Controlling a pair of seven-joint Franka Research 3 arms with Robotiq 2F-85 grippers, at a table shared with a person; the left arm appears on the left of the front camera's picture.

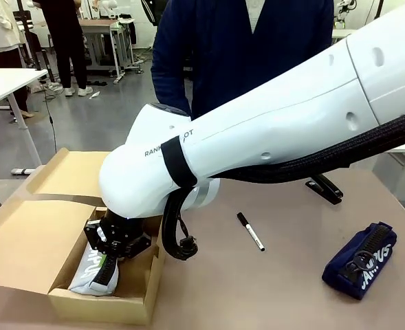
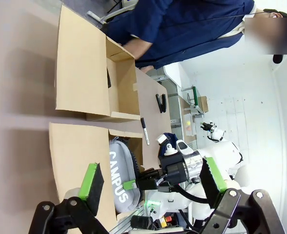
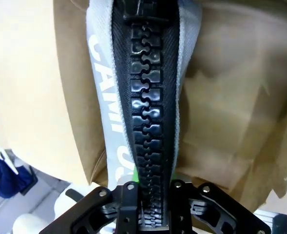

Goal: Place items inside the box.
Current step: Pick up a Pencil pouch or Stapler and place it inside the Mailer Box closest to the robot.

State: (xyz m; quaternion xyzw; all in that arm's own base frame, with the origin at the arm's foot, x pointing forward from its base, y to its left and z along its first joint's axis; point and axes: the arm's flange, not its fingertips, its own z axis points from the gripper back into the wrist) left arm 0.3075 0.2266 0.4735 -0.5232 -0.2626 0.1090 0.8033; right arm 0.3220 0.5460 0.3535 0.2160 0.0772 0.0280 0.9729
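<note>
Far left, the left gripper (image 2: 152, 178) hangs above the table with its green-padded fingers spread wide and nothing between them. Below it sits an open brown cardboard box (image 1: 23, 240), flaps folded out. Inside, at the near end, there's the light grey fabric zip pouch (image 1: 86, 276) with white lettering. The right gripper (image 1: 107, 269) is down in the box with it, fingers narrow and pinched along the pouch's chunky black zip. That pouch looks soft and light, likely to sag, so the stiff zip ridge at mid-length seems the best place to take it.

Moving right across the table: a slim white marker with a black cap (image 1: 250, 232), then a black stapler (image 1: 324, 187) half hidden behind the arm, then the navy fabric "CAMPUS" zip pouch (image 1: 360, 261) at the far right.

The count: two boxes, two pouches, one marker, one stapler.
</note>
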